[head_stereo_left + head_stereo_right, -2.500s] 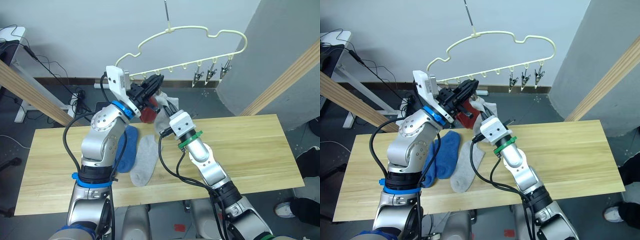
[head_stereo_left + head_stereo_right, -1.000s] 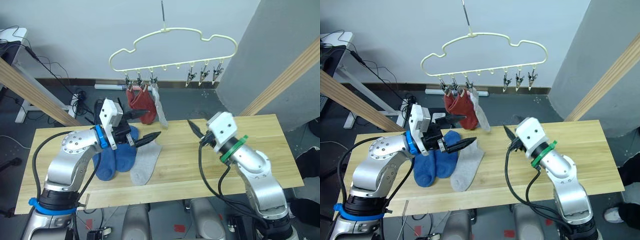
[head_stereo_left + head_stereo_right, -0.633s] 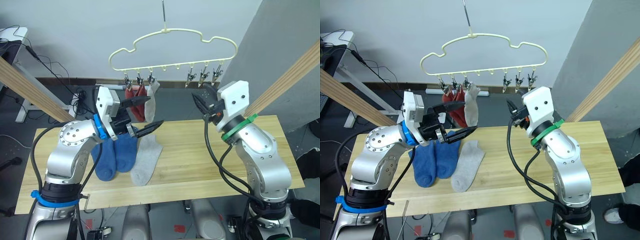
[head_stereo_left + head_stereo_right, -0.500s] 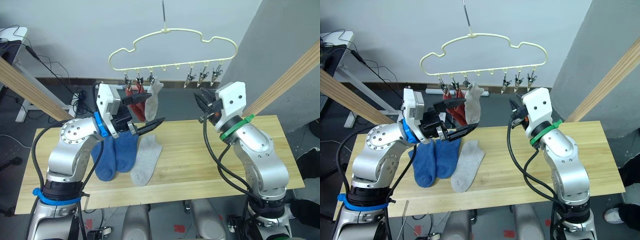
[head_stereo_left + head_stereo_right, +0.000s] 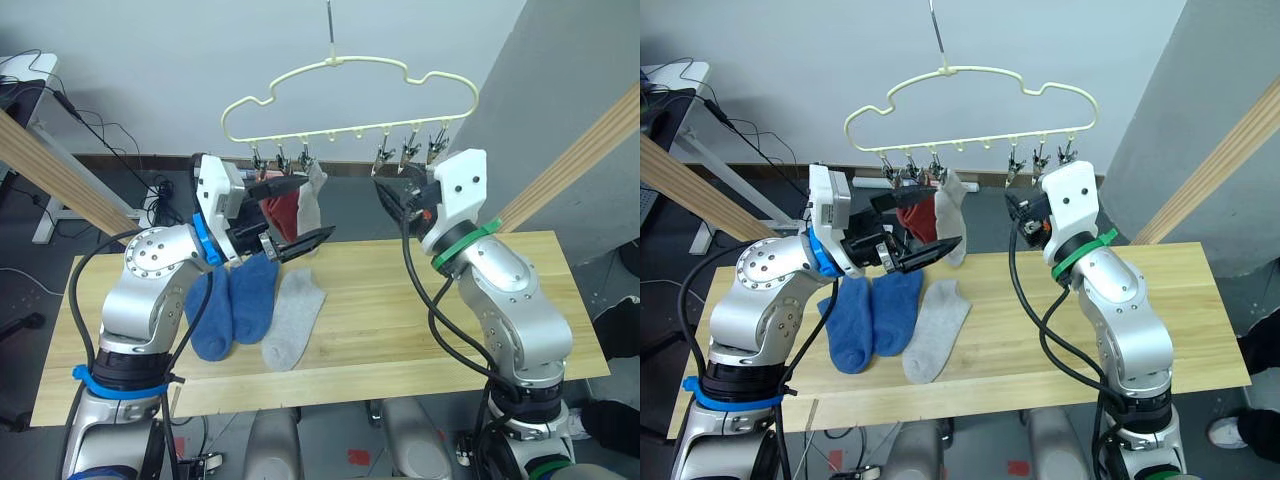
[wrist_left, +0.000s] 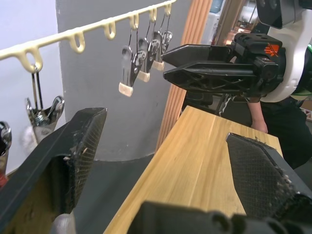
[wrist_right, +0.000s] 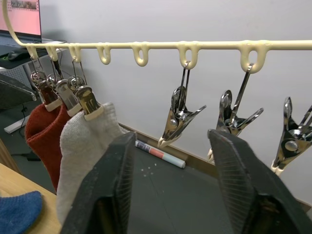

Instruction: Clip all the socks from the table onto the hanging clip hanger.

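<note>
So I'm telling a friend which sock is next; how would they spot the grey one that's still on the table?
Find the wooden table below the clip hanger. Three socks lie side by side near its left part, toes pointing toward the robot. The grey sock is the rightmost, beside the two blue socks; the other grey sock already hangs from a clip.

Light wood table [image 5: 420,310] carries two blue socks [image 5: 235,308] side by side, grey sock [image 5: 291,318] just beside them.
</note>
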`<state>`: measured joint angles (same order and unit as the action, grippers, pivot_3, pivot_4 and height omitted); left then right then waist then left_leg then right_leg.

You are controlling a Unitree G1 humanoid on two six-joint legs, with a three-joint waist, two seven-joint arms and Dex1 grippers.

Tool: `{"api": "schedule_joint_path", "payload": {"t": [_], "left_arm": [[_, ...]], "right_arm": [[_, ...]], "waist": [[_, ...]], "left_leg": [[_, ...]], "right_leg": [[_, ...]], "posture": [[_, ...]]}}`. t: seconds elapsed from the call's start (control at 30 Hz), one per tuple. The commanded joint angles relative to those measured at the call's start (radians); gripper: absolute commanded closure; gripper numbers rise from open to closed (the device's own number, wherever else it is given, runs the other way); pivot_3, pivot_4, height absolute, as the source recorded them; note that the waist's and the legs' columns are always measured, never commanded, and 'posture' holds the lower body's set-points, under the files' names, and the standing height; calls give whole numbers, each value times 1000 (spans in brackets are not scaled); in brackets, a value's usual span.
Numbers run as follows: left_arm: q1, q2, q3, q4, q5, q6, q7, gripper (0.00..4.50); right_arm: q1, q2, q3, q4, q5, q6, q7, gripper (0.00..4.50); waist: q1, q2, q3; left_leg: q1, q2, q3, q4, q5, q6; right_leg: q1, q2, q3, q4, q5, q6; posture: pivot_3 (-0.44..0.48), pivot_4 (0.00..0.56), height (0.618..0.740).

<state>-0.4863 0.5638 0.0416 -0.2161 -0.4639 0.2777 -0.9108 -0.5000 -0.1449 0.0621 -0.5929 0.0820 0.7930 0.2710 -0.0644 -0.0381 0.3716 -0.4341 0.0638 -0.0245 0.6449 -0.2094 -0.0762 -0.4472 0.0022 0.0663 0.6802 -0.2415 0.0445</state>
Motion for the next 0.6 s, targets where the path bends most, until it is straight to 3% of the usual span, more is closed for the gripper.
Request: {"api": "schedule_joint_path", "payload": {"t": [0.03,0.6], "left_arm": [[-13,-2,-6,-10,-4,-7,-9,42],[-34,-11,-30,-9,7,-5,-9,42]], "right_arm": [[-17,-1,6,-11,13,-7,-10,2063],[-158,59,-14,160,55,-42,-40,2063]], "waist": [[0,0,0],[2,0,0]], "left_leg": [[0,0,0,0,0,0],[0,0,0,0,0,0]], "right_leg": [[0,0,0,0,0,0],[0,0,0,0,0,0]], "posture": [[-88,318,740],[-83,316,740]]}}
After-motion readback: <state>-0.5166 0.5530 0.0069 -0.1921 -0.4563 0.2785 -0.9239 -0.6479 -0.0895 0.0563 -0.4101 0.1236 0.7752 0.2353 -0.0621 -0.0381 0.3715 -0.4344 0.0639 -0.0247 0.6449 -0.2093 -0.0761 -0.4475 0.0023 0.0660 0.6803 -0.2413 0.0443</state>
